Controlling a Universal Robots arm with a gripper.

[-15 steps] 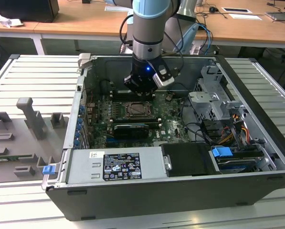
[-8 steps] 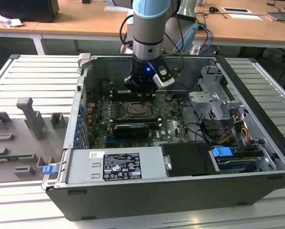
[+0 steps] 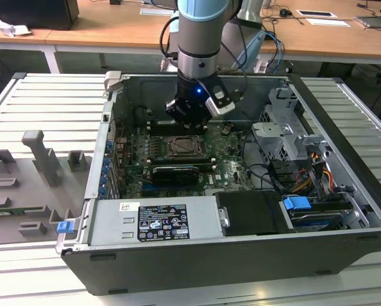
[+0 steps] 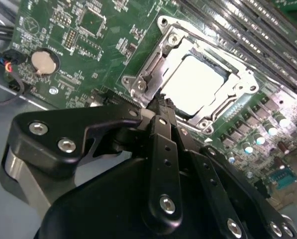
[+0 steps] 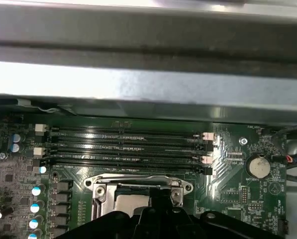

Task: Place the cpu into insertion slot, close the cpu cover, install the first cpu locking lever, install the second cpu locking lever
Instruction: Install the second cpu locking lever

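The pale cpu (image 4: 195, 84) lies flat in the insertion slot (image 3: 180, 148) on the green board. The silver cpu cover (image 4: 153, 67) is folded down over it, and the chip shows through the cover's window. My gripper (image 4: 160, 103) hangs just above the socket, its black fingers pressed together with nothing between them, the tip over the cover's edge at one corner. In the exterior view the gripper (image 3: 189, 118) sits slightly behind the socket. In the first wrist view the cover (image 5: 138, 180) lies just past the fingertips (image 5: 155, 196). The locking levers are hard to make out.
Long black memory slots (image 5: 123, 147) run beside the socket, near the case wall (image 5: 148, 79). A coin battery (image 4: 44, 62) sits on the board. A black card (image 3: 174, 171), the power supply (image 3: 158, 223) and a drive cage (image 3: 286, 127) crowd the case. Grey fixtures (image 3: 37, 159) stand outside.
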